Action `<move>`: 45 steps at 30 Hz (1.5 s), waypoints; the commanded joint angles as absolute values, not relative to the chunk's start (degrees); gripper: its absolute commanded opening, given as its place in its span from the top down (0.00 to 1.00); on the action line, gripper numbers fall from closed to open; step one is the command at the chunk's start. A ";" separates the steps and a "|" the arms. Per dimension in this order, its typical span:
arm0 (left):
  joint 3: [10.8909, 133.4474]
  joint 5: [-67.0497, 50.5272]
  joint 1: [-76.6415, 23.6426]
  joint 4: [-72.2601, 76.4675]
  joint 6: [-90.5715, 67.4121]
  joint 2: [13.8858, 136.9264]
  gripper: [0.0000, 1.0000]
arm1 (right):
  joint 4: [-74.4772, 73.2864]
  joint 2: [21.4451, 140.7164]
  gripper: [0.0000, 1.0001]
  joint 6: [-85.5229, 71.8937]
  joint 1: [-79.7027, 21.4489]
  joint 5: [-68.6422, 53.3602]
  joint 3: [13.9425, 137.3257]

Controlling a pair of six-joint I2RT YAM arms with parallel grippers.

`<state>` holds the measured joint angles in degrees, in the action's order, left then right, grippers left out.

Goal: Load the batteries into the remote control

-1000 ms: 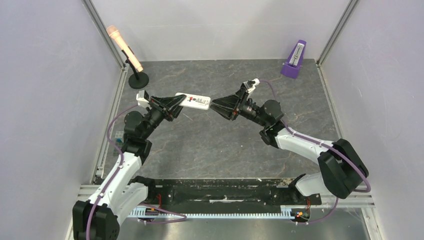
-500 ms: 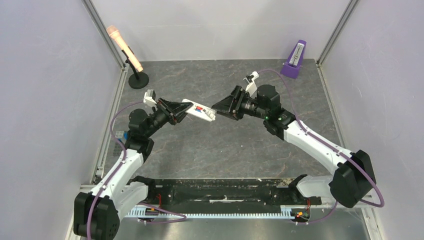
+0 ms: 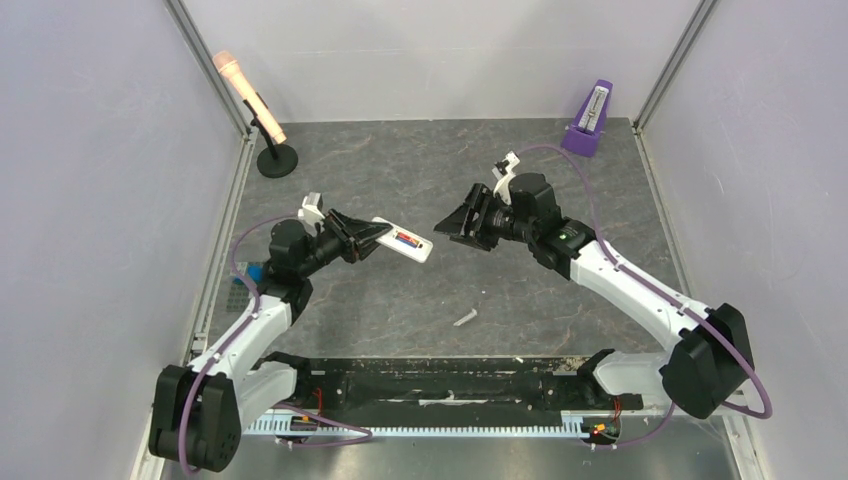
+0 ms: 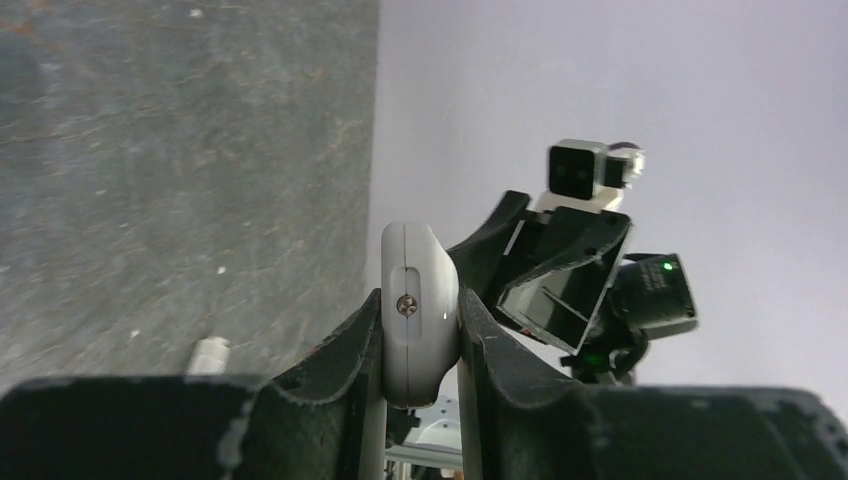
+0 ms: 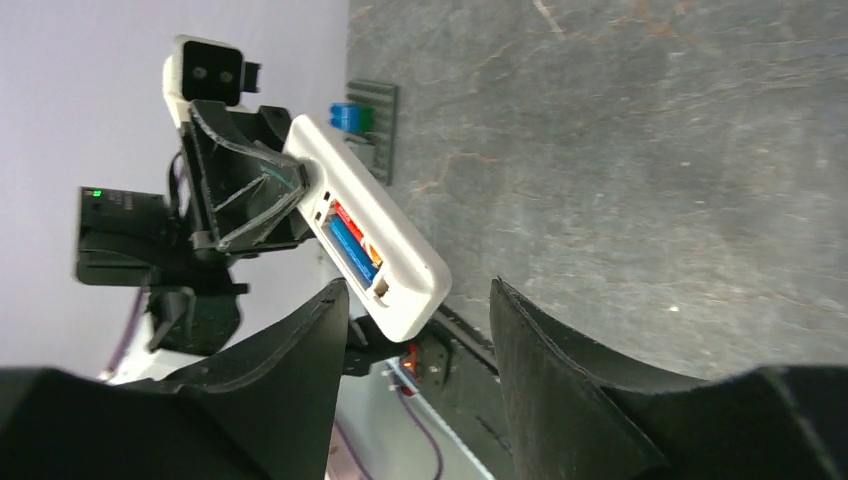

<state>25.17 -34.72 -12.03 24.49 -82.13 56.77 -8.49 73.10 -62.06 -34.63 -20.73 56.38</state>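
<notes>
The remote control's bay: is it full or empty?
Full: the right wrist view shows the red-orange battery and the blue battery side by side in the uncovered bay of the remote control.

- Top external: fixed overhead at the near side, looking down on the whole grey stone-patterned table [image 3: 420, 290].
- Wrist views: close, facing each other, sharing the white rectangular plastic remote control [image 4: 420, 290].
</notes>
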 commanded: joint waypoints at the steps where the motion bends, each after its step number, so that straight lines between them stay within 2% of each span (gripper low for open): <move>1: 26.20 -32.98 -12.04 16.69 -71.37 57.57 0.98 | -14.17 74.25 0.43 -51.23 -34.38 -15.69 56.71; 9: 26.13 -30.36 -12.04 7.36 -60.75 58.07 0.98 | -26.63 75.07 0.44 -29.86 -36.82 -3.85 47.45; 13: 25.86 -29.75 -12.04 7.12 -59.62 58.14 0.98 | -30.17 75.24 0.41 -30.23 -44.03 5.68 43.61; 17: 25.81 -29.70 -12.04 6.60 -58.65 58.08 0.98 | -28.91 75.70 0.42 -31.42 -48.47 10.49 39.89; 21: 24.99 -30.13 -12.04 5.69 -57.80 57.20 0.98 | -27.86 76.72 0.54 -30.13 -49.26 10.92 38.09; 24: 24.27 -30.41 -12.04 4.78 -57.18 56.42 0.98 | -27.01 77.23 0.59 -29.20 -49.95 9.08 37.44; 35: 22.33 -30.27 -12.04 3.74 -57.04 53.88 0.98 | -27.05 75.86 0.61 -33.28 -51.46 13.50 39.02; 45: 21.29 -29.98 -12.04 4.01 -56.67 53.87 0.98 | -27.04 73.98 0.62 -33.95 -52.20 9.18 39.82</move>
